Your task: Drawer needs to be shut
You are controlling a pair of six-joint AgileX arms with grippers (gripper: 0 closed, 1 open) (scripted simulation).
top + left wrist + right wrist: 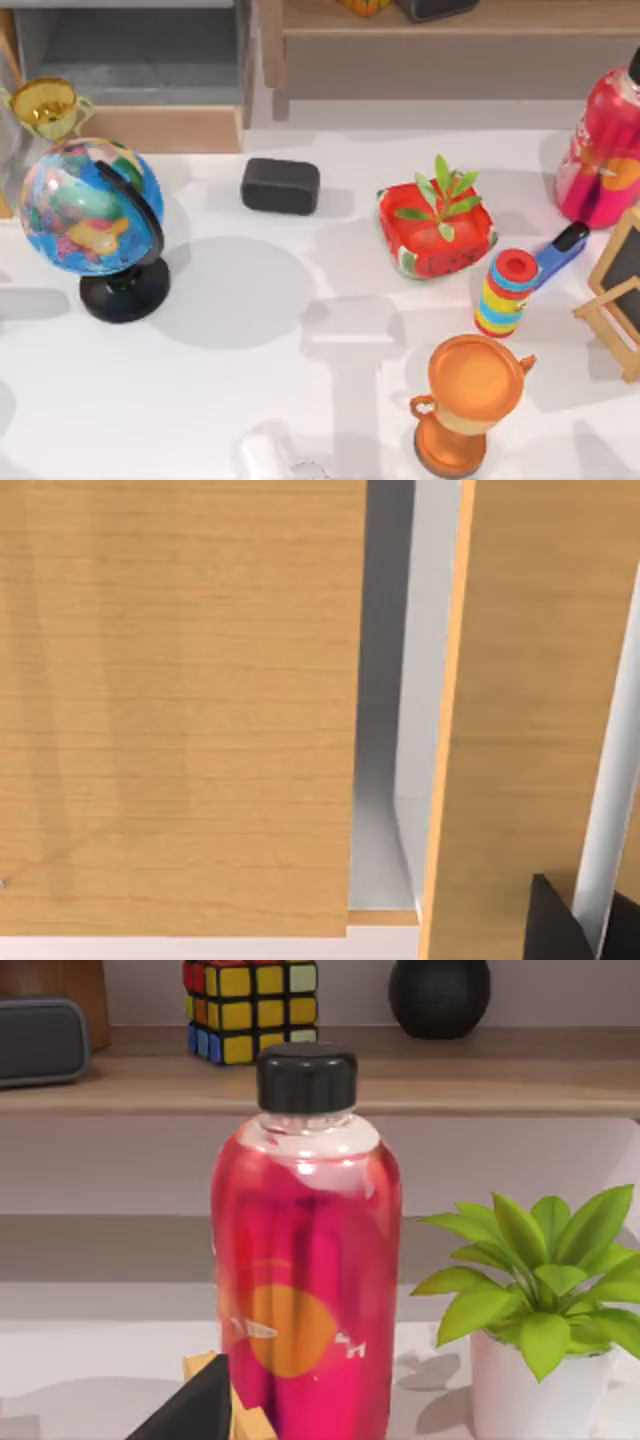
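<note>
The drawer (140, 70) stands open at the bench's (300, 400) far left corner, its tan front just left of the globe (90, 210) and small gold cup (45, 105). Our left wrist camera sits close against its wood panel (180, 700), so we judge a skewed push could jam it or topple the cup. We cannot tell either hand's state.

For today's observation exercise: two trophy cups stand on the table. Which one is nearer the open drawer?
The small gold trophy cup, at the table's left behind the globe, right beside the drawer. The bigger orange trophy cup stands near the front edge, right of centre.
</note>
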